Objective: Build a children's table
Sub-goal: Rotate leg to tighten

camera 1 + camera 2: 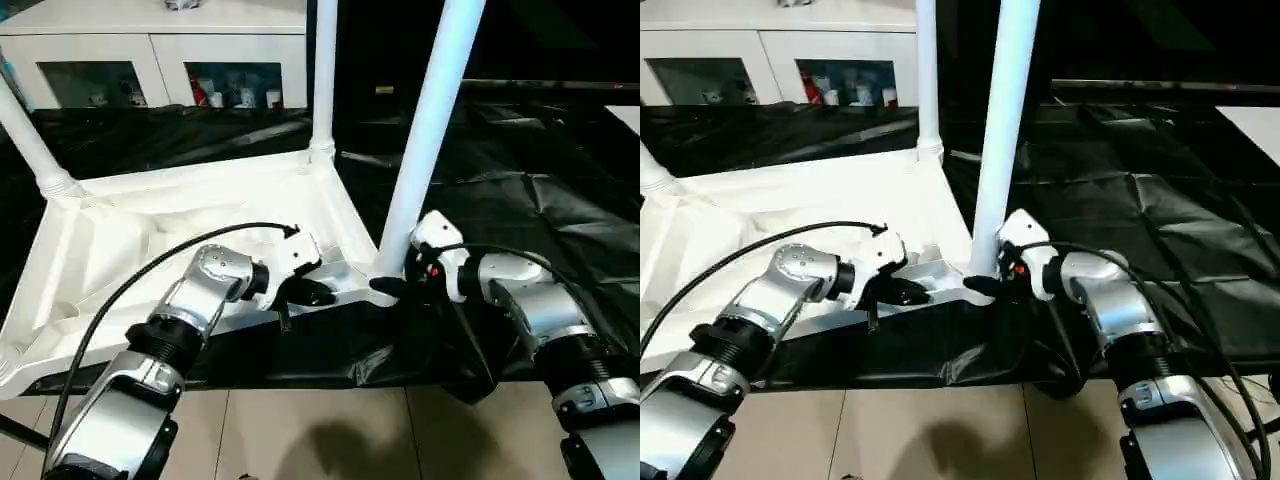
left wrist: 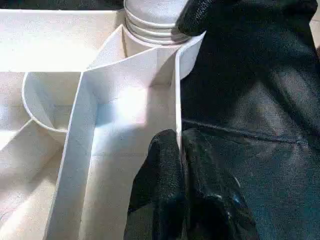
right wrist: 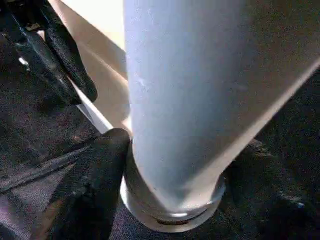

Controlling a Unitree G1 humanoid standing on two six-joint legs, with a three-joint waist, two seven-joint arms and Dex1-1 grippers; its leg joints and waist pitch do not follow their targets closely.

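At the near right corner of the upturned tabletop (image 1: 200, 215), which lies ribs-up on black sheeting (image 1: 520, 180), my right fingers (image 1: 392, 286) are closed around the base of a white leg (image 1: 425, 130) just above its corner socket. My left fingers (image 1: 312, 293) pinch the tabletop's near rim beside that corner, nearly shut with only the thin wall between them. Two more legs already stand in the far sockets: one at the far right corner (image 1: 324, 75), one at the far left (image 1: 30, 140).

I judge the step to be seating this leg. To do it well, I should keep the rim pinned so the top cannot slide, hold the leg in line with the socket, and press or turn it straight down rather than lever it sideways.

My right wrist view shows the leg's ringed collar (image 3: 172, 200) sitting at the socket mouth, a detail too small to read from the head views. My left wrist view shows the rim wall (image 2: 176, 100) between my fingertips (image 2: 165, 170). The head views alone show the leg tilted.
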